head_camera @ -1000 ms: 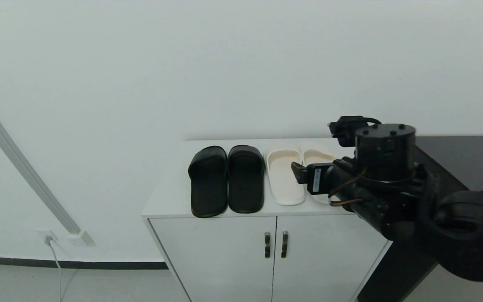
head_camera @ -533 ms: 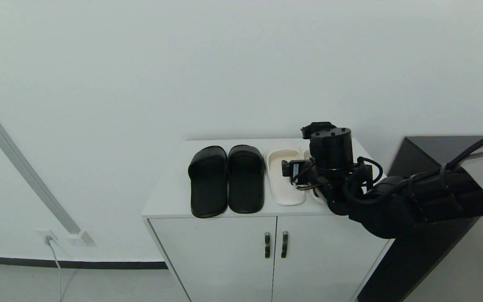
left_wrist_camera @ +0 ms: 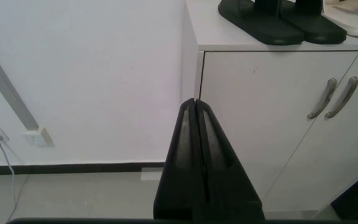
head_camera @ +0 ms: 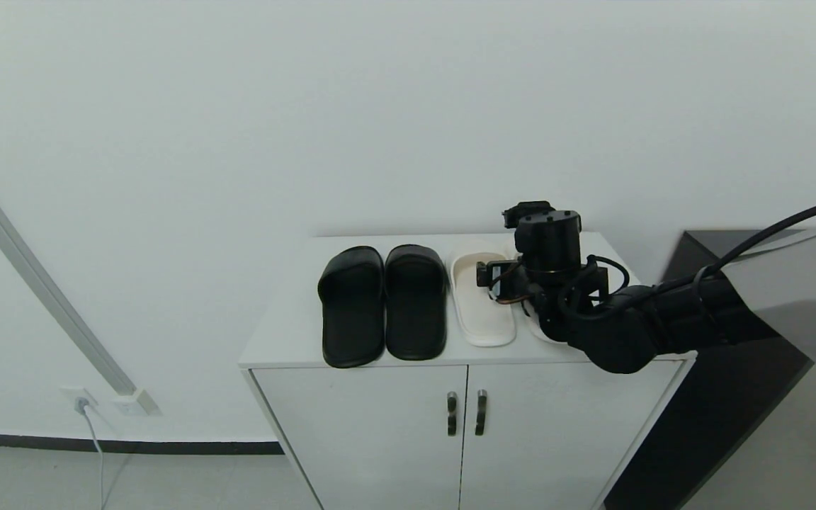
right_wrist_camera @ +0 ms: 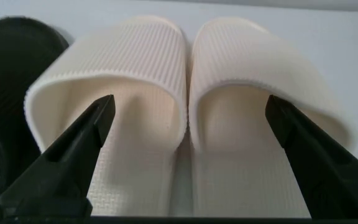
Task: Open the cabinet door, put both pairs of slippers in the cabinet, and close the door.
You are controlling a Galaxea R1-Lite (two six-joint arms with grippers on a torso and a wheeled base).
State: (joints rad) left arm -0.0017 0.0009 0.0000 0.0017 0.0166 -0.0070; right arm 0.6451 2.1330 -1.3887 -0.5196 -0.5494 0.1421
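A white cabinet (head_camera: 287, 340) stands against a white wall. Its two doors (head_camera: 372, 439) are both shut. Their two grey metal handles (head_camera: 480, 412) sit side by side in the middle. On top of the cabinet lie two pairs of slippers, all four in a row with their toes to the wall. The pair of black rubber slippers (head_camera: 383, 304) is on the left. The pair of cream rubber slippers (right_wrist_camera: 185, 81) lies just beside it on the right.

The right hand (right_wrist_camera: 190, 106) hangs low over the cream pair, at the strap openings. It is open very wide. One black finger (right_wrist_camera: 73, 162) is by the strap opening of one cream slipper. The other finger is by the strap opening of the other one, so only the inner sides of both cream slippers lie between the fingers. The hand has hold of nothing. I cannot tell if the fingers touch the slippers.

The left hand (left_wrist_camera: 195, 106) is down low in front of the cabinet, near its left front corner. Its two fingers are pressed tight together with nothing between them. The door handles are off to one side, well apart from it.
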